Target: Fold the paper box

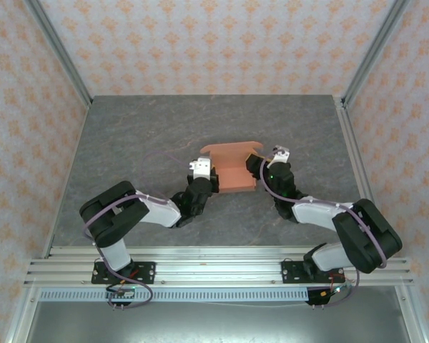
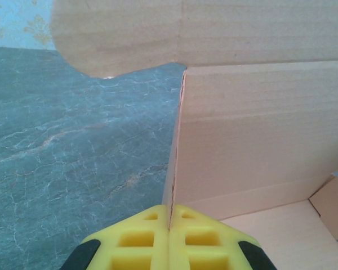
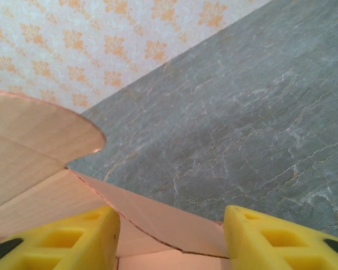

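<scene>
Left end effector (image 2: pixel 170 219) clamps a side wall (image 2: pixel 259 140) of the paper box (image 1: pixel 232 168); right end effector (image 3: pixel 170 230) gapes astride a flap (image 3: pixel 152 216) — seemingly clear of it. Steady anchoring should keep creases square.

Top view bright, even diffuse overhead light; faint soft shadows on grey marble-pattern tabletop (image 1: pixel 129 143). Wrist views: salmon-orange thin cardboard box (image 2: pixel 259 140) washed pale, near flap soft-focus; tiny glint on rounded tab edge; tabletop veins sharp.

Salmon-orange paper box (image 1: pixel 231 166), grey marbled table (image 1: pixel 143 143)
</scene>
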`<state>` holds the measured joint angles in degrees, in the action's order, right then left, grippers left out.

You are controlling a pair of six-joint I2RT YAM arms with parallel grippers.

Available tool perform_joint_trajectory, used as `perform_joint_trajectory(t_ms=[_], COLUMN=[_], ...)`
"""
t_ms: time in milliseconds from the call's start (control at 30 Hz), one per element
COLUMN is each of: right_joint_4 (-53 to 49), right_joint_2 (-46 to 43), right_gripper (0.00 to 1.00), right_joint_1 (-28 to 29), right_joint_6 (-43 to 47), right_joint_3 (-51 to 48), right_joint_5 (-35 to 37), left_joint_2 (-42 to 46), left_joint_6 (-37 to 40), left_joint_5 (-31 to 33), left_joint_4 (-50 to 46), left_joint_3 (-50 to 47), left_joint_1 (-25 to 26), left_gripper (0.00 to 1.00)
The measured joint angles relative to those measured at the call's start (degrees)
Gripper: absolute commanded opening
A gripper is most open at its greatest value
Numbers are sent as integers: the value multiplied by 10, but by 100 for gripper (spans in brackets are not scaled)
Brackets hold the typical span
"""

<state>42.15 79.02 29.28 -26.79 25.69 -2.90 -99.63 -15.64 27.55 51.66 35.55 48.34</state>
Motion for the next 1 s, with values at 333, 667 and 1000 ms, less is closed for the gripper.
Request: perform_joint_trajectory(t_ms=[333, 667, 1000], right_joint_4=[-25, -127, -237], right_joint_2=[14, -6, 82], right_gripper=[61, 60, 55], right_joint_1=[-95, -178, -211], right_joint_6=[41, 163, 358], right_joint_3=[0, 46, 239], right_joint_5=[-170, -331, -414], left_joint_2=[-10, -10, 46], left_joint_6=[10, 51, 103], left_joint_5=[-4, -37, -171], left_joint_4=[-20, -30, -105], left_joint_3=[0, 0, 1], left_joint_1=[-11, -28, -103], left_gripper=[0, 0, 0])
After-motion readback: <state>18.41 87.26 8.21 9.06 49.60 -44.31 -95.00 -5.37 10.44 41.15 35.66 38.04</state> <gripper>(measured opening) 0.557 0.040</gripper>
